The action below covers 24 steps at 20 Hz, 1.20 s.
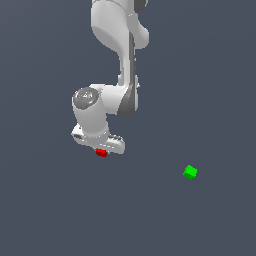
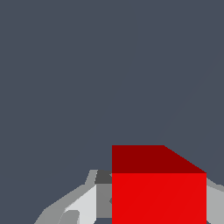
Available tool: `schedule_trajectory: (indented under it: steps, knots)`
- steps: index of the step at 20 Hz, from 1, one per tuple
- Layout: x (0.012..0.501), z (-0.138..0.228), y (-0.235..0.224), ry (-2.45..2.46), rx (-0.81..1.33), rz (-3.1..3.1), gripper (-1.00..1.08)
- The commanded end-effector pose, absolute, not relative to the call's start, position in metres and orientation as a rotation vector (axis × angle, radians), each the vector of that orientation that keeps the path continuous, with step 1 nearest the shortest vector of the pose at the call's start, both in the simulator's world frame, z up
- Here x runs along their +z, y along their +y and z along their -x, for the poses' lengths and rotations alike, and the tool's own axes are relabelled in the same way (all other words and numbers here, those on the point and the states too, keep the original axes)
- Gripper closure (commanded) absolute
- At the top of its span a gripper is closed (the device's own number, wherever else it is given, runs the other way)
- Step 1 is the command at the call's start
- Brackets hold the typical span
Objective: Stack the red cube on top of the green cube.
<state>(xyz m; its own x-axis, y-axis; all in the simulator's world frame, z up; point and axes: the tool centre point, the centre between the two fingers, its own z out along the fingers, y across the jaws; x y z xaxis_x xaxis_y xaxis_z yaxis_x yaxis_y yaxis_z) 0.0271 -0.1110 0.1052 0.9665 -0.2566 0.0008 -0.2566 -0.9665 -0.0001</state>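
The red cube (image 1: 101,152) sits right under the white hand, left of centre in the exterior view. In the wrist view the red cube (image 2: 158,192) fills the space between the two fingers (image 2: 103,199), which touch its sides. My gripper (image 1: 102,150) is shut on it, and most of the cube is hidden by the hand in the exterior view. I cannot tell whether the cube rests on the floor or is just above it. The green cube (image 1: 190,172) lies alone, well off toward the exterior view's right and slightly nearer. It is out of the wrist view.
The white arm (image 1: 125,65) comes down from the top of the exterior view. Plain dark grey floor (image 1: 60,215) surrounds both cubes; no other object shows.
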Motion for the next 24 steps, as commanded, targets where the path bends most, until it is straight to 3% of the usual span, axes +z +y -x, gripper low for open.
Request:
schedule_trajectory:
  steps: [1, 13, 24]
  knots:
    - [0.115, -0.027, -0.111, 0.406, 0.0, 3.115, 1.08]
    - [0.116, -0.03, -0.092, 0.406, -0.001, 3.115, 1.08]
    - [0.1, -0.045, 0.014, 0.407, -0.001, 3.115, 1.08]
